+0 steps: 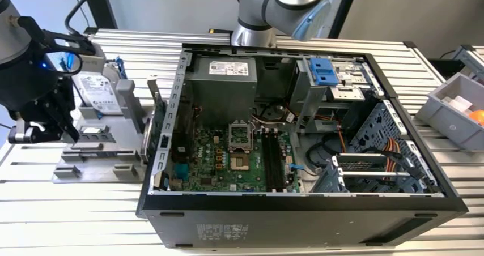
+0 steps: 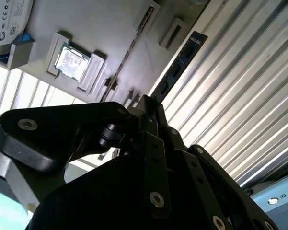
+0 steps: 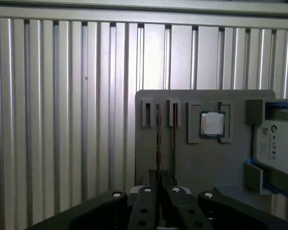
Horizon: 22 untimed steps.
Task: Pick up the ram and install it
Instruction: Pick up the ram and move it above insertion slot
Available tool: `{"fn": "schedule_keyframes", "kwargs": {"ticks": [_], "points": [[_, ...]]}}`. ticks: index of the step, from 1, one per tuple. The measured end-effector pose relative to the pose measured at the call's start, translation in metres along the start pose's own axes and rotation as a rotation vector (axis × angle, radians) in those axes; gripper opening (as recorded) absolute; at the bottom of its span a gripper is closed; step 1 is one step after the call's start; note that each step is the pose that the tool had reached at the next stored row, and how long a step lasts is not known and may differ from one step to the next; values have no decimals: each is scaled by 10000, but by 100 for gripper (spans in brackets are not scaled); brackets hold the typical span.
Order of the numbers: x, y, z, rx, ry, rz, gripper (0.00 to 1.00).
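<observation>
Ribbed metal table (image 2: 239, 96) below, gripper (image 2: 151, 104) clamps the ram (image 2: 177, 66) (near grey tray (image 2: 110, 28)).

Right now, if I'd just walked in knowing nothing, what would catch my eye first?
The big open computer case in the middle of the exterior view, its green motherboard bared. At that view's left the black tool hangs by a grey holder with a silver hard drive. In the second wrist view the thin ram stretches away from the tool's tip.
</observation>
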State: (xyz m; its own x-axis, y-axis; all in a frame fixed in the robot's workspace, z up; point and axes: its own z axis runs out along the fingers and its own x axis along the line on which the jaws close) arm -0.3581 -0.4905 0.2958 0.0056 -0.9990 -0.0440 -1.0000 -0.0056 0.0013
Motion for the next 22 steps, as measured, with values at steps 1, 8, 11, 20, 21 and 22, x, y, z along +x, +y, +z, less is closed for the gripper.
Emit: {"fn": "schedule_keyframes", "kwargs": {"ticks": [1, 8, 11, 20, 21, 22], "points": [[-1, 0, -18, 0, 0, 1, 0], [-7, 1, -151, 0, 0, 8, 0], [-10, 1, -220, 0, 0, 9, 0], [-18, 1, -407, 0, 0, 9, 0], [-19, 1, -428, -1, 0, 9, 0], [-20, 1, -450, 0, 1, 9, 0]]}}
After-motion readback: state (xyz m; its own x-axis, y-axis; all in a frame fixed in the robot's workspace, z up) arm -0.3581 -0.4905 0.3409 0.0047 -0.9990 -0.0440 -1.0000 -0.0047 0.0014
